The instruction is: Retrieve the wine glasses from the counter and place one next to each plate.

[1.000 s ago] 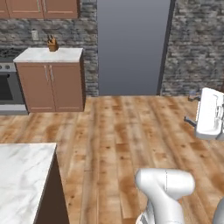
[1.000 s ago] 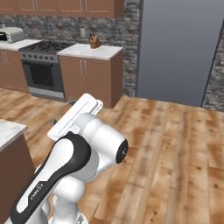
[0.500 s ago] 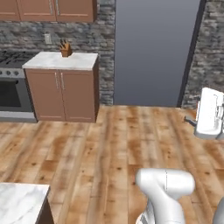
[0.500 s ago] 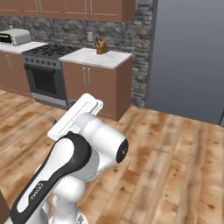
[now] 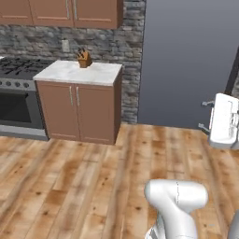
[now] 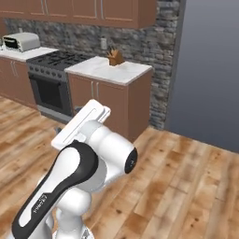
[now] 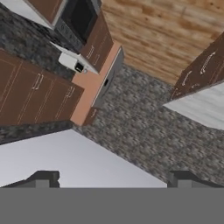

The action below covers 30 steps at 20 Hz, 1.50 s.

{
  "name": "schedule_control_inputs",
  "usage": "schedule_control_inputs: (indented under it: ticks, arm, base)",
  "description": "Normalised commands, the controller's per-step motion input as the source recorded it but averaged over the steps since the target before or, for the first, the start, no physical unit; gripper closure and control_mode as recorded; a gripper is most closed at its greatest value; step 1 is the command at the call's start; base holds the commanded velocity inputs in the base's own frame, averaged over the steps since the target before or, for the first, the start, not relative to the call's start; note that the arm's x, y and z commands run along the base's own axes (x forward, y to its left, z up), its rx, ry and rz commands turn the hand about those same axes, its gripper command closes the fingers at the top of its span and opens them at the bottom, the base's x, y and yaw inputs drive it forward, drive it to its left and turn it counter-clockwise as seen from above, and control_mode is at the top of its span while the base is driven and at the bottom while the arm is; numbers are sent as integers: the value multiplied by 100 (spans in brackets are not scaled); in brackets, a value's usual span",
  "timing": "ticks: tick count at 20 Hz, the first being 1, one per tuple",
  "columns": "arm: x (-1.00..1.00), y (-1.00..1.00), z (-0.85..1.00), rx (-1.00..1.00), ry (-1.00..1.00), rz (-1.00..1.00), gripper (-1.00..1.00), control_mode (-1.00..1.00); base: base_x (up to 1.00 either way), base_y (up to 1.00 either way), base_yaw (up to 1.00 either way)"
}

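Short marble counter (image 5: 79, 73) on brown cabinets, a wooden knife block (image 5: 84, 59) near its back edge.

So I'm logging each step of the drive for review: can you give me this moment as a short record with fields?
stage: base on the wooden floor, facing the kitchen wall
counter: short marble top on brown cabinet doors, beside the stove
on counter: a knife block; no wine glasses or plates visible
end effector: open, holding nothing
arm: folded up near the base
other: toaster on the far counter left of the stove
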Motion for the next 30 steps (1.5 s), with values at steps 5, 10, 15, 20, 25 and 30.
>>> schedule_control_inputs:
  ticks: [5, 10, 15, 20, 25, 30]
  arm:
    - [0, 0, 0, 0, 0, 0, -100, 100]
    - [0, 0, 0, 0, 0, 0, -100, 100]
    - [0, 0, 0, 0, 0, 0, -100, 100]
    - [0, 0, 0, 0, 0, 0, -100, 100]
    - [0, 0, 0, 0, 0, 0, -100, 100]
    - [0, 0, 0, 0, 0, 0, -100, 100]
  base:
    - [100, 13, 18]
    - [100, 32, 3]
    - [100, 91, -5]
    - [100, 100, -8]
    - [75, 100, -5]
    - [31, 100, -1]
